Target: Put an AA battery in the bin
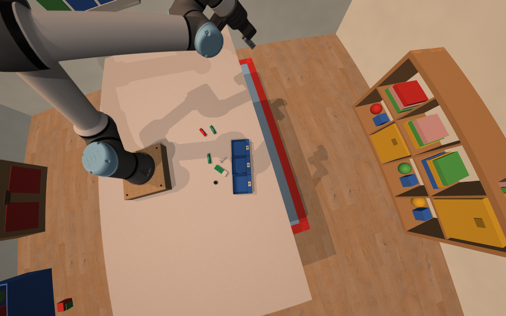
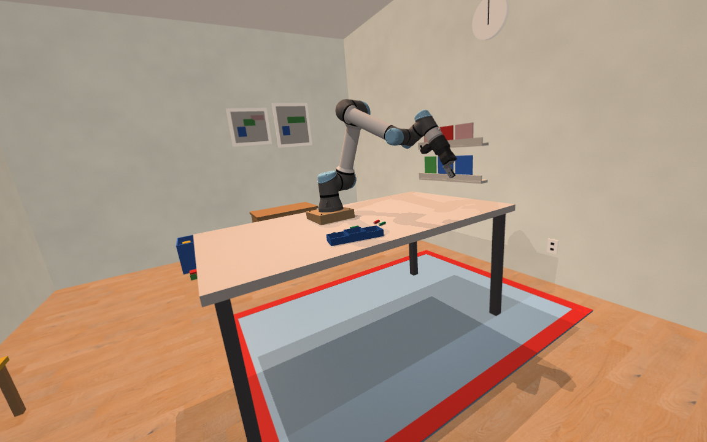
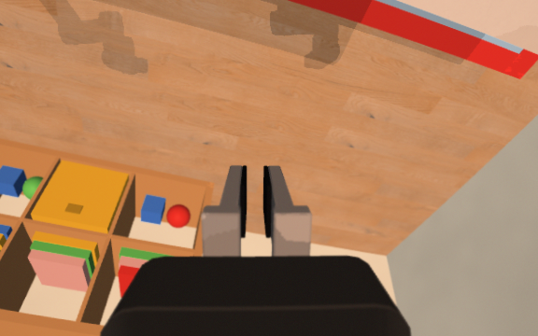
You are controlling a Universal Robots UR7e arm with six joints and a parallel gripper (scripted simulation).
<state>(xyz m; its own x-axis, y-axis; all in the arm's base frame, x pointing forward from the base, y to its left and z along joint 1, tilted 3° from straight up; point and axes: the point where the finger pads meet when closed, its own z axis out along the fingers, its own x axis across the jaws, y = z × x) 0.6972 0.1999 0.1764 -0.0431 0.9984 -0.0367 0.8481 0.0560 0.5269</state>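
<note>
Three small battery-like cylinders lie on the table: a red one (image 1: 203,131), a green one (image 1: 212,129) beside it, and another green one (image 1: 208,158) nearer the bins. A row of three joined blue bins (image 1: 241,166) stands right of them; the labels are too small to read. The bins also show in the side view (image 2: 355,235). My gripper (image 1: 251,43) is high in the air beyond the table's far end, far from all of these. In the wrist view the fingers stand almost together with a narrow empty gap, over the wooden floor.
A small grey screw (image 1: 222,159), a green and white block (image 1: 221,169) and a small black disc (image 1: 215,182) lie left of the bins. The arm's wooden base (image 1: 147,173) stands at the table's left. A shelf unit (image 1: 443,153) stands on the floor to the right.
</note>
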